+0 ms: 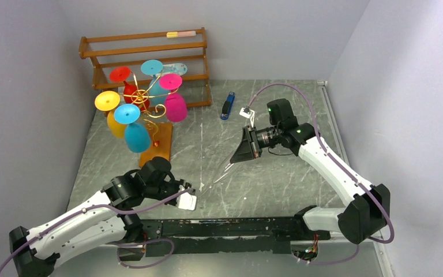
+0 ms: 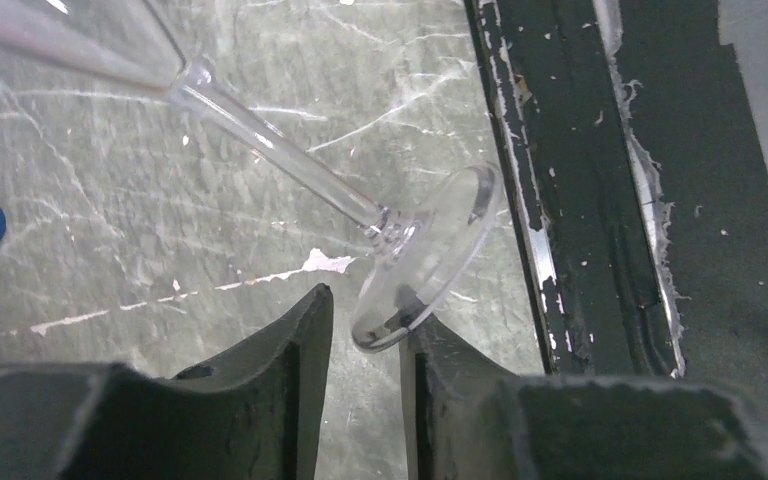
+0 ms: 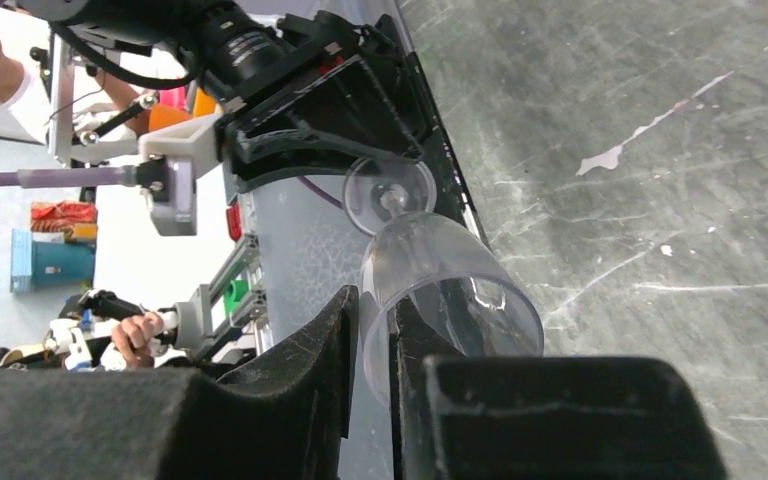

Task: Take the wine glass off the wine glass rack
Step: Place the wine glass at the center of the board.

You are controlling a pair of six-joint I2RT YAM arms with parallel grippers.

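Wine glass point(image 2: 280, 150) spanning my two tools
Right tool point(image 3: 374, 305) pinches the bowl point(image 3: 440, 255) wall; left tool point(image 2: 368, 318) stands slightly spread round the foot point(image 2: 435, 245). I'd back left out straight.

Top view was bright and even: diffuse overhead light, only soft shadows on the table point(image 1: 277, 184). Left wrist: left fingers point(image 2: 260, 390) were underexposed and soft near the lens. The wine glass point(image 2: 430, 250) foot just above them threw thin glints, and the marble beyond was sharp. Right wrist: right fingers point(image 3: 290, 390) dark, blurred. Background up-left of them was blown out white, and streaky reflections ran along the bowl between them.
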